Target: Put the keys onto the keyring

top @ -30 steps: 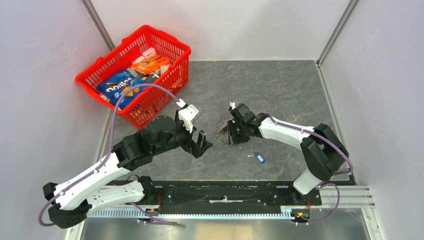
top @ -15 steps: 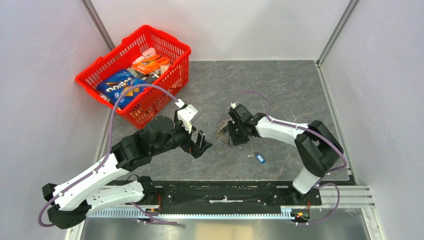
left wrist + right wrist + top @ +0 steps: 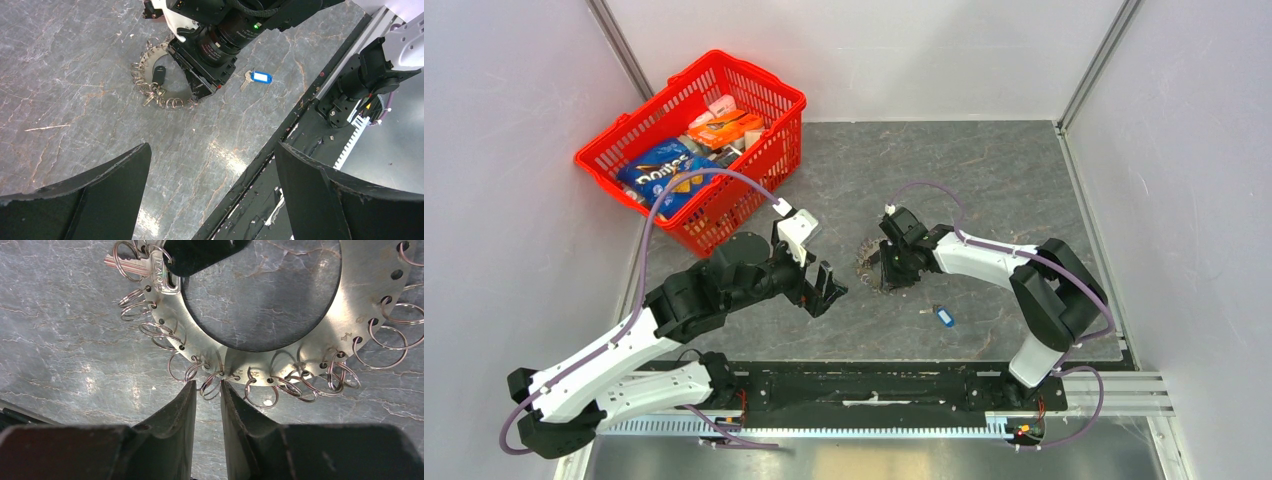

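Steel split ring (image 3: 215,376) sits unpinched between the right gripper's (image 3: 208,387) part-open fingers, at the right rim of the keyring disc (image 3: 320,347), which carries one black-headed key (image 3: 160,275). Blue-headed key (image 3: 942,316) lies loose on the table (image 3: 984,180), nearer; left gripper (image 3: 211,150) hovers wide open, empty.

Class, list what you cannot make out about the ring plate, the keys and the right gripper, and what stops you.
Right wrist: the ring plate is cut off by the top and right edges.
Right wrist: how deep the split ring sits between the right gripper's fingers is unclear.
Right wrist: the black fob covers part of the silver key.
Top external: the blue-tagged key is too small to show its teeth.
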You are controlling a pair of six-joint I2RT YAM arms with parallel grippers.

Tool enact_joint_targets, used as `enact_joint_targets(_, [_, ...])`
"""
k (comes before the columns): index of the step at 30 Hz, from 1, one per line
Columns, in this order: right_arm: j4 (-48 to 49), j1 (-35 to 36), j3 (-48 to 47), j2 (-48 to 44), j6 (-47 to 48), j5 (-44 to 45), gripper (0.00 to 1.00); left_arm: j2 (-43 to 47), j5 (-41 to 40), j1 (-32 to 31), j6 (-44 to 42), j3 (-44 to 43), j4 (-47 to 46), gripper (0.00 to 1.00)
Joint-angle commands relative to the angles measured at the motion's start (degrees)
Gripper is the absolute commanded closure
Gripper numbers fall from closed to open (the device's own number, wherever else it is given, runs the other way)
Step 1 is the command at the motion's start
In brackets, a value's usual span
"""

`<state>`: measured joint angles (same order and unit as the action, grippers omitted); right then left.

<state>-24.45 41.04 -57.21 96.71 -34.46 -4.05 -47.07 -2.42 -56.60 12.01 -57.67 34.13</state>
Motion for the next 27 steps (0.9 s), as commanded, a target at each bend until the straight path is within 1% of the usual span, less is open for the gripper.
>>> enact_joint_targets(1, [0.7, 0.1, -2.4, 0.5, -0.9, 0.9, 0.7, 0.9, 0.8, 0.3, 0.6, 0.3, -2.3, 0.0])
enact_joint_targets(6, [0.9, 0.2, -2.3, 0.5, -1.1, 1.1, 0.74, 0.9, 0.8, 0.3, 0.6, 0.3, -2.3, 0.0])
enact_joint_targets(16, [1.0, 0.1, -2.4, 1.5, -1.3, 0.7, 0.79, 1.1, 0.7, 0.3, 0.6, 0.3, -2.3, 0.0])
enact_joint_targets(23, [1.1, 0.2, -2.4, 0.7, -1.5, 0.8, 0.93, 1.1, 0.6, 0.4, 0.5, 0.3, -2.2, 0.0])
enact_joint_targets(27, [0.4, 0.2, -2.4, -0.6, -1.6, 1.6, 0.94, 1.1, 0.6, 0.3, 0.6, 0.3, -2.2, 0.0])
